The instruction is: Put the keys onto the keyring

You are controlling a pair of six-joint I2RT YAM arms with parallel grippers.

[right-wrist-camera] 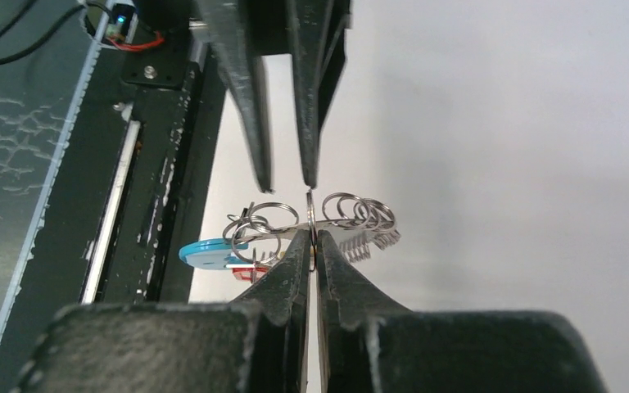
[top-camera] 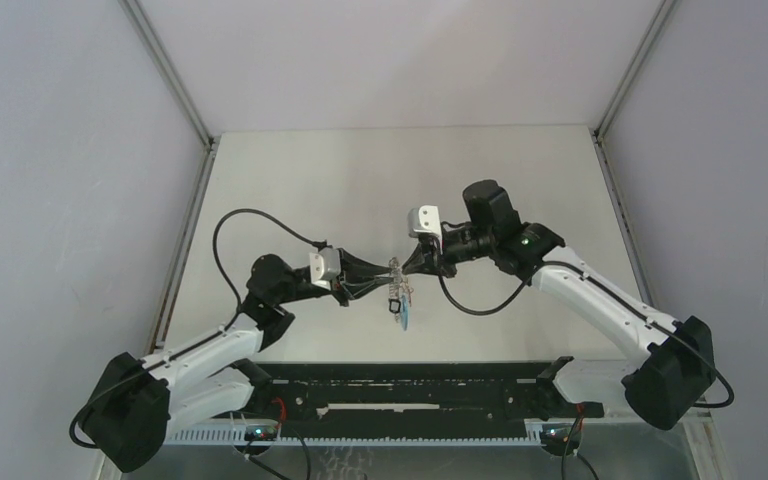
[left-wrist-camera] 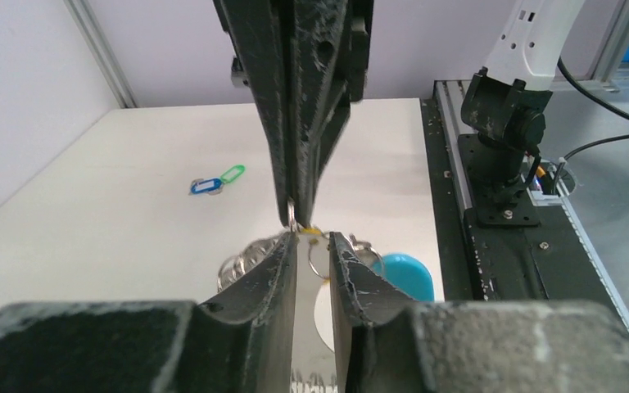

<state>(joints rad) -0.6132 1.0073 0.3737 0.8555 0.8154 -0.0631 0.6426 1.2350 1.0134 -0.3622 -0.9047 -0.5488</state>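
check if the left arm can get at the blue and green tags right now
Probably yes. The blue tag and green tag lie in the open on the table, but the left gripper still has the keyring between its fingers. It must first back away from the keyring pinched in the right gripper.

Tools: two, left tool (left-wrist-camera: 311, 241) and right tool (right-wrist-camera: 313, 237)
Keyring (right-wrist-camera: 352, 217): one
Keys on desk (left-wrist-camera: 131, 221): two, blue key (left-wrist-camera: 205, 187) and green key (left-wrist-camera: 232, 173)

From above, the keyring (top-camera: 397, 290) is too small for us to separate; close up, fingers (left-wrist-camera: 266, 278) of the left gripper (left-wrist-camera: 313, 250) hide most of a yellow key (left-wrist-camera: 312, 232).
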